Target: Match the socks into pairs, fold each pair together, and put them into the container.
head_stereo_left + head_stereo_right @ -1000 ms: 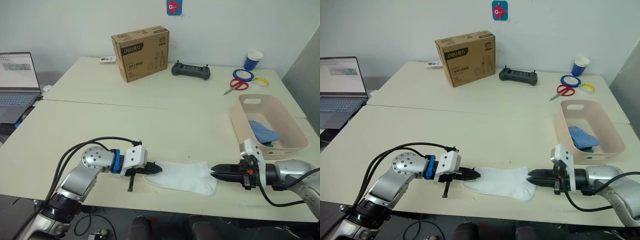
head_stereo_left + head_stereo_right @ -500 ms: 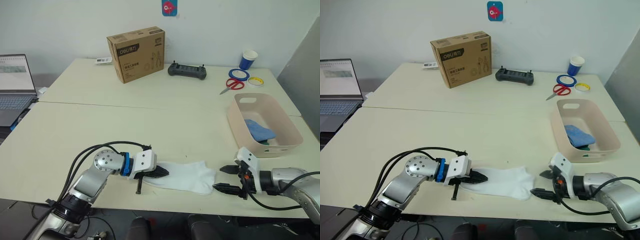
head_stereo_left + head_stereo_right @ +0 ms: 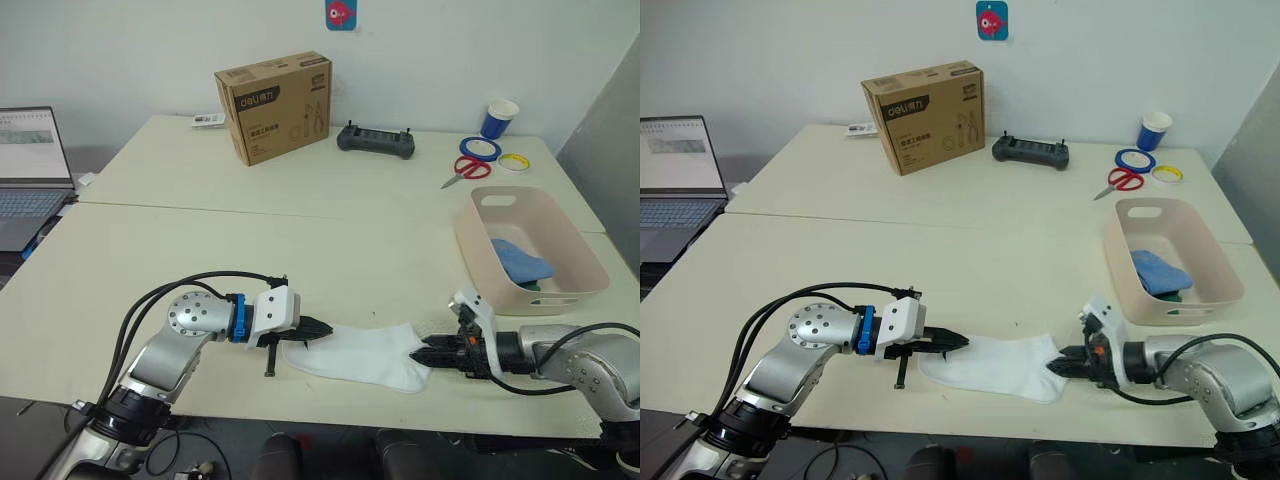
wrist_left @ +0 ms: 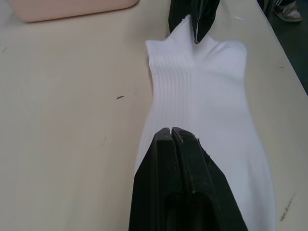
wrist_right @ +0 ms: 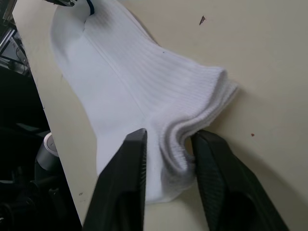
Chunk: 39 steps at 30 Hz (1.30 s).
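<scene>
Two white socks lie stacked and flat near the table's front edge. My left gripper is shut above their toe end, its black fingers pressed together. My right gripper is closing on the cuff end, with the ribbed cuff bunched between its fingers. The pale pink container stands at the right of the table. A folded light blue sock and a bit of dark green sock lie inside it.
A brown cardboard box, a black controller, red scissors, tape rolls and a blue cup sit along the back. A laptop is at the far left. The socks lie close to the table's front edge.
My right gripper, open and just off the cuff half a second ago, has moved in and is closing on it. My left gripper has stayed shut above the toe end.
</scene>
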Motion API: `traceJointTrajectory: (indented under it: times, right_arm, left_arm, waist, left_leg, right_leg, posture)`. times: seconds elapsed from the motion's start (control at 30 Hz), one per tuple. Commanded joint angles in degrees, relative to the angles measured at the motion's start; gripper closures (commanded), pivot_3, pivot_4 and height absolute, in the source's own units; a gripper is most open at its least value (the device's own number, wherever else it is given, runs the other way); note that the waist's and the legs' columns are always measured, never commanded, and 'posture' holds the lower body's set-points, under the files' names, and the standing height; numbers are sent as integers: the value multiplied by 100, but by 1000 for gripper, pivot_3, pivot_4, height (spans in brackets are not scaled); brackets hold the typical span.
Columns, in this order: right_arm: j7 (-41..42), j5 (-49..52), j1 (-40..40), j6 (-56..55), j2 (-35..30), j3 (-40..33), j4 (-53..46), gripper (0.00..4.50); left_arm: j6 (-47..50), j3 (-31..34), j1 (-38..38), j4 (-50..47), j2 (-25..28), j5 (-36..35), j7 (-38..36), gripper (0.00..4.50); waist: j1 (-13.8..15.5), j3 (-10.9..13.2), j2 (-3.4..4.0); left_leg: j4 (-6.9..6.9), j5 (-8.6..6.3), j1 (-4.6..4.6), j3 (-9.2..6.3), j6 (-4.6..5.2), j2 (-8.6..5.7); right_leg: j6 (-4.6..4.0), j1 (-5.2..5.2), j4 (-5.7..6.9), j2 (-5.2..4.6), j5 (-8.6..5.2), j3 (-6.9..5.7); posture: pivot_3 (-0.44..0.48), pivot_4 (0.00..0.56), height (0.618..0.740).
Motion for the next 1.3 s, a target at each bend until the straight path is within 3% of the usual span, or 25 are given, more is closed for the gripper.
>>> traceJointTrajectory:
  times: [0.03,0.07,0.17,0.4,0.57,0.7,0.87,1.13,1.3]
  right_arm:
    - [116,136,-248,67,-126,-228,147,4173]
    - [163,103,-321,25,-172,-210,255,4422]
    - [412,-63,-693,-148,-401,-107,734,4500]
    - [993,-371,-1064,-474,-756,340,1287,4500]
    - [1068,-508,-1115,-610,-665,470,1386,4500]
    - [1079,-507,-1068,-594,-635,457,1357,4500]
    - [1133,-614,-1070,-706,-625,500,1500,4500]
    - [1208,-613,-1098,-618,-601,466,1464,4500]
    - [1157,-46,-1252,103,-488,157,1177,4500]
  left_arm:
    - [-37,179,-27,-234,-31,-178,41,4500]
    - [-50,176,-33,-227,-33,-175,49,4500]
    - [110,152,-69,-227,-64,-270,59,3976]
    - [-58,-7,-237,10,-240,-20,235,1924]
    - [46,-86,-402,67,-423,10,258,1924]
    - [172,-71,-323,-101,-342,-130,55,2795]
    - [419,-179,-268,-211,-190,-99,-147,4470]
    - [308,-524,-368,257,-128,523,-44,4470]
    - [382,-885,-413,534,-81,975,-77,4470]
  waist:
    - [0,0,0]
    - [-1,0,0]
    - [-6,1,1]
    - [-7,3,1]
    - [-8,3,1]
    - [-13,3,1]
    - [-18,3,1]
    - [-21,3,1]
    - [-20,3,1]
  left_leg:
    - [0,0,0,0,0,0]
    - [0,0,0,0,0,0]
    - [1,0,0,3,0,-1]
    - [-2,0,-2,0,0,-1]
    - [-2,0,-3,1,0,-1]
    - [-2,0,-4,1,0,-1]
    - [-2,0,-3,1,0,-1]
    - [-2,0,-3,0,0,-1]
    - [-2,0,-3,1,0,-1]
  right_leg:
    - [0,0,0,0,0,0]
    - [0,0,0,0,0,0]
    - [0,0,0,0,0,3]
    - [-1,-2,0,1,-1,-1]
    - [0,-4,0,1,-1,0]
    - [0,-4,0,2,0,1]
    - [0,-4,0,2,0,1]
    - [0,-4,0,2,0,0]
    - [0,-5,0,2,0,1]
  posture:
    - [0,150,740]
    - [0,150,740]
    - [0,150,740]
    - [0,150,740]
    - [0,150,740]
    - [0,150,740]
    - [0,150,740]
    - [0,150,740]
    - [0,150,740]
